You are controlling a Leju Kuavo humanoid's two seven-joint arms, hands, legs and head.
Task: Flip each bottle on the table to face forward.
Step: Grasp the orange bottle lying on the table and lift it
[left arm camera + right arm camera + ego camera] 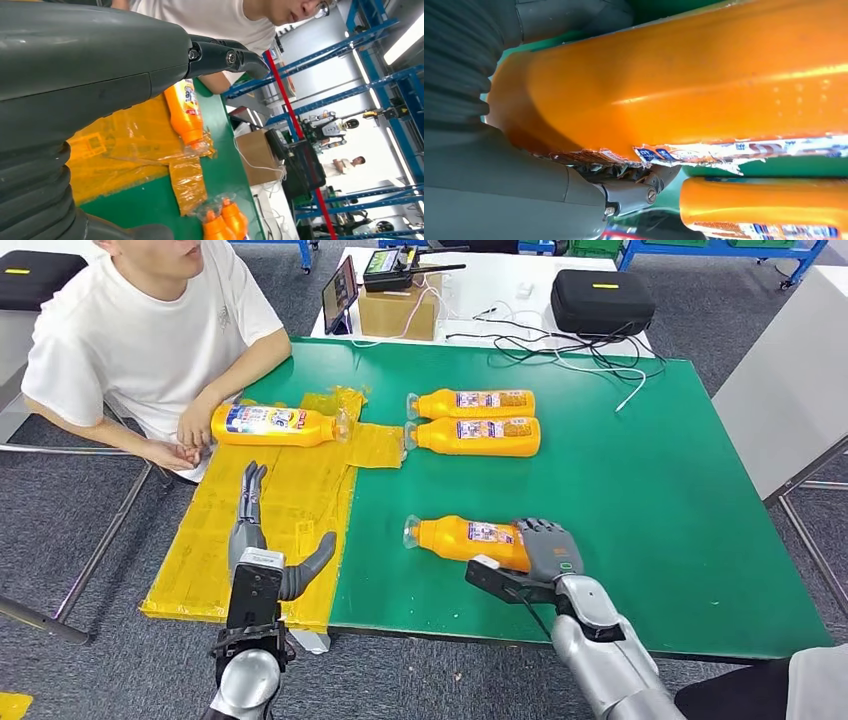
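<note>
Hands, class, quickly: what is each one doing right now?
Left hand: open, fingers apart over the yellow sheet, holding nothing.
Right hand: gripping the base end of the nearest orange bottle.

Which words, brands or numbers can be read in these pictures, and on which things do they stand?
No text can be read with certainty.
Labels on the two far bottles: print too small to read.
Label on the bottle by the person: blue and white, blurred.
Torn label on the bottle in the right hand, right wrist view: letters broken and blurred.
Yellow tags on the black cases: no letters visible.
</note>
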